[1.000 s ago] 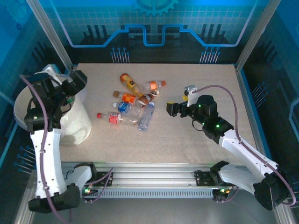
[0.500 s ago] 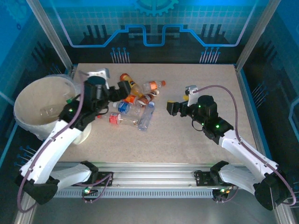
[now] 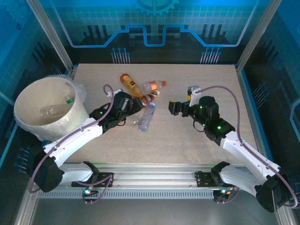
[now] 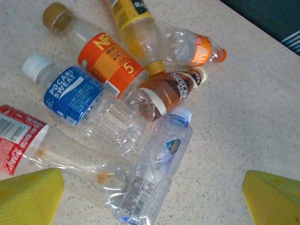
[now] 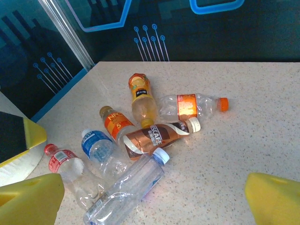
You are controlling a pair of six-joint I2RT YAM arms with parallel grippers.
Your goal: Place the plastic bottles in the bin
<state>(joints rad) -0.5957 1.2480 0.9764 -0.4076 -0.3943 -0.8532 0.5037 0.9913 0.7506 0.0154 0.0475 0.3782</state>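
Robotics lab test cell, not a home or shop. Two white jointed robot arms, left [image 3: 70,140] and right [image 3: 243,150], sit on a slotted aluminium rail [image 3: 154,180] at 6 o'clock. Speckled beige tabletop [image 3: 187,140] is fenced by silver aluminium frame posts [image 3: 50,35] at 10 and 2 o'clock. Blue printed wall panels with circuit lines and a gear graphic [image 3: 154,28] stand at 12 o'clock. Loose purple-grey cable [image 3: 220,86] and green indicator lights [image 3: 217,127] are on the arms.

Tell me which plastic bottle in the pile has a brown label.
The plastic bottle with the brown Nescafe label and cream cap, lying mid-pile beside the blue-capped clear bottle; no other label is brown.
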